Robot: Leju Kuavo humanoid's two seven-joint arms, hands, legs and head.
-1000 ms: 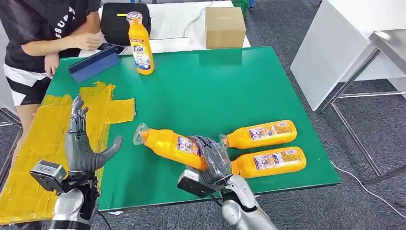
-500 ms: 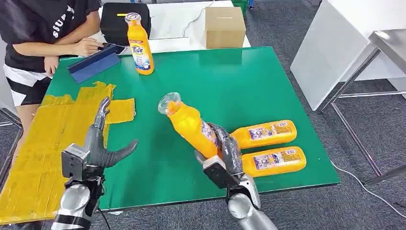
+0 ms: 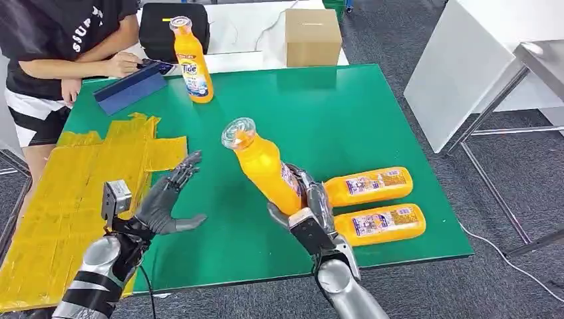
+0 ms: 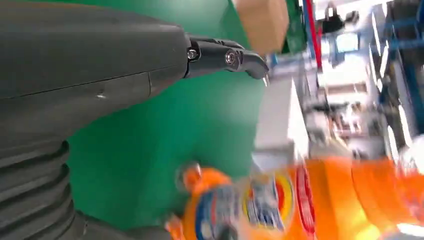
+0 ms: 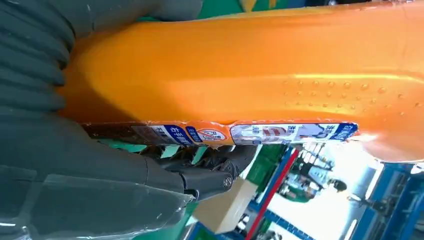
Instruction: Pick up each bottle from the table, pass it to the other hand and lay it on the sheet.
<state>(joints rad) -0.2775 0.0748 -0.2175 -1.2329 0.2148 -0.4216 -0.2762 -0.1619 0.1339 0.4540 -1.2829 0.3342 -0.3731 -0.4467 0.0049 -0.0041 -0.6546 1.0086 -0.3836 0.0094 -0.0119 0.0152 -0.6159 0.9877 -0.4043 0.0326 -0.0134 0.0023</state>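
Right hand grips tilted bottle (left hand spread beside).

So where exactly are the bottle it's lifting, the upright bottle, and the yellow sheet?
lifted bottle (image 3: pixel 263 166): head view, on its orange body below the cap.
upright bottle (image 3: pixel 192 66): head view, on its label.
yellow sheet (image 3: pixel 60 193): head view, on a bare part.

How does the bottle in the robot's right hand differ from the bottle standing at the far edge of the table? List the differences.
The held bottle is off the table, gripped near its base by the right hand; the standing bottle rests on the green table, untouched.
The held bottle tilts, cap toward the left hand; the standing bottle is upright.
The held bottle is near the robot; the standing bottle is by the person.
Both are orange with clear caps.
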